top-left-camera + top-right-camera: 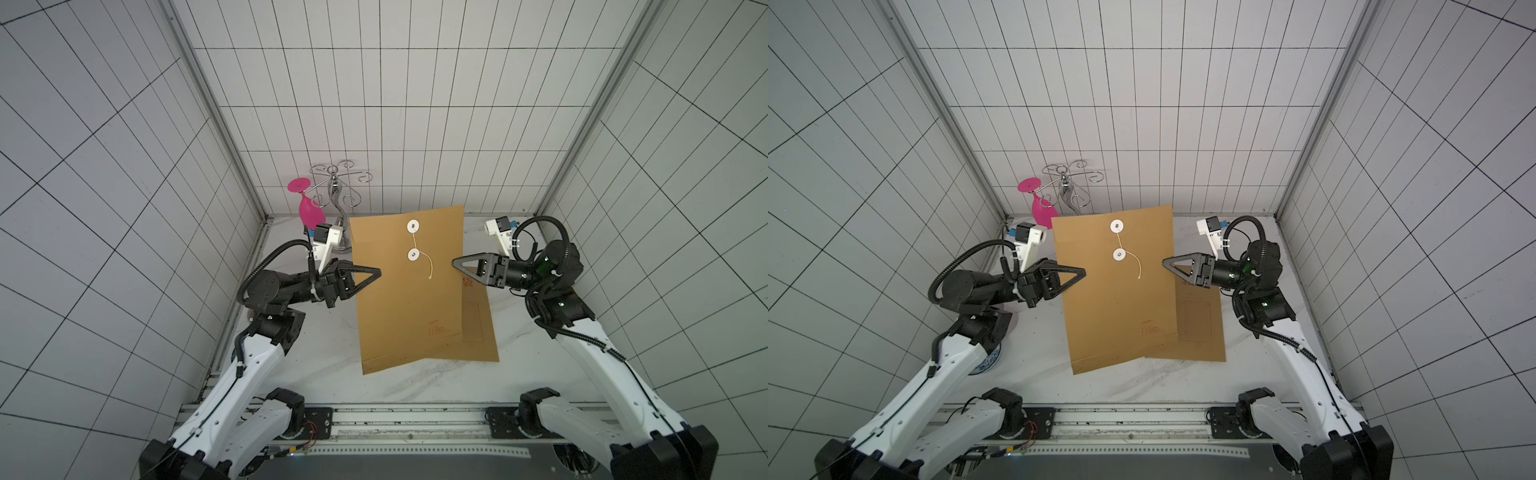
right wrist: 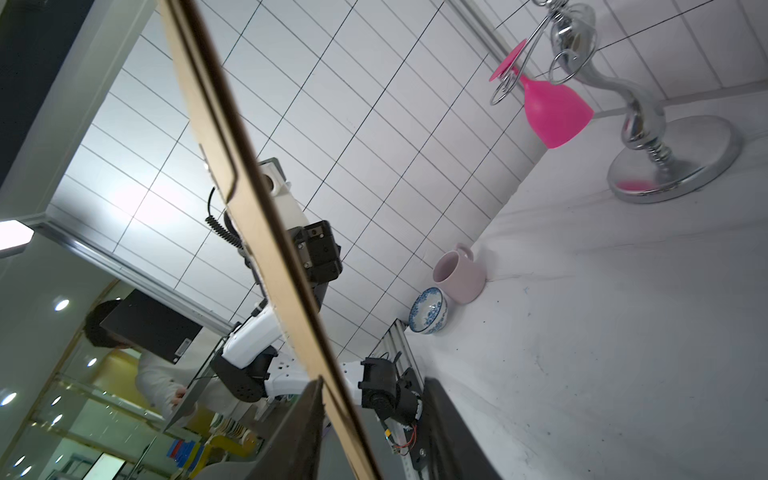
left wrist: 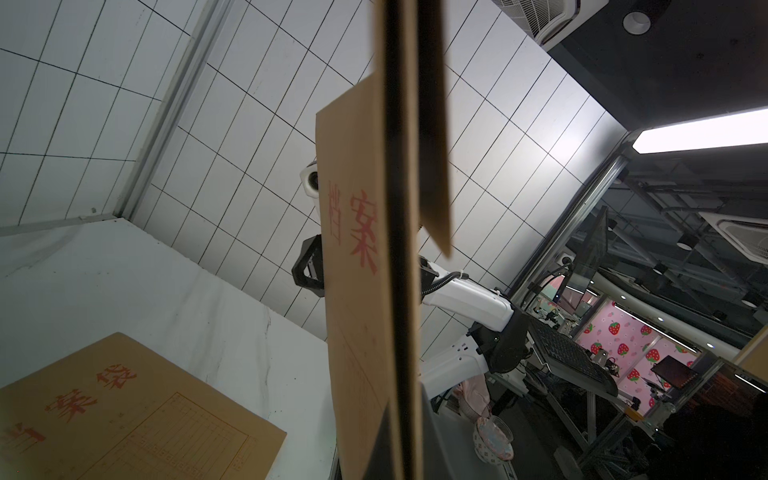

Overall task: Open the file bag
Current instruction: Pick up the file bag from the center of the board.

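Evidently light, thin and prone to buckling, the kraft file bag (image 1: 409, 307) is held clear above the table (image 1: 332, 374) and a second file bag (image 1: 478, 328). Its left edge is pinched in the closed left gripper (image 1: 377, 273), and its right edge is straddled by the right gripper (image 1: 455, 262), whose jaws stand apart. Its long axis runs up and down, button face to the front, with the flap end at the top; the loose string tail (image 1: 429, 268) is judged the best hold for unwinding.
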